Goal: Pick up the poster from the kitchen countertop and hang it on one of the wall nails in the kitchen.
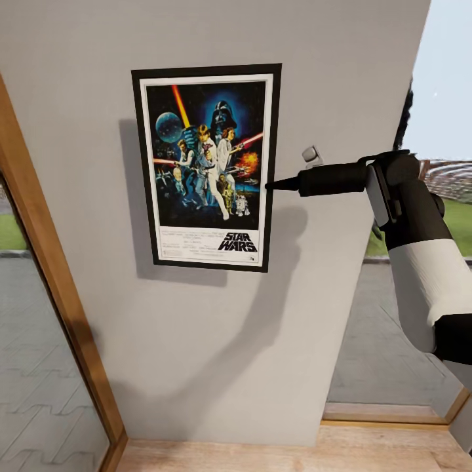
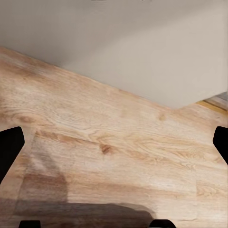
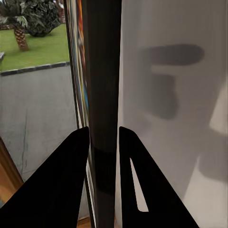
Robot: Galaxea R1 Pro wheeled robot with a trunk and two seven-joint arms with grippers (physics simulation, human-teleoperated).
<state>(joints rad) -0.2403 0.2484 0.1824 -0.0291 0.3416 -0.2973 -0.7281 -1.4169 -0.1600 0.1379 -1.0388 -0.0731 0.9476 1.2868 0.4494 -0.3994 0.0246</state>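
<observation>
One thin edge of the poster (image 1: 206, 167) was pinched between the closed fingers of the right pincer (image 1: 270, 185), at mid-height of its right side, while the poster was held a gap away from the pale grey wall (image 1: 341, 72). It was judged light, stiff and easily tilted, so a grip on the frame rather than the printed face seemed safest. A small nail or hook could be made out on the wall just right of the poster. The left pincer (image 2: 114, 142) was seen spread wide above the wooden floor (image 2: 118, 147).

Head faces wall (image 1: 328, 78); right wrist close along it; left wrist floorward.
</observation>
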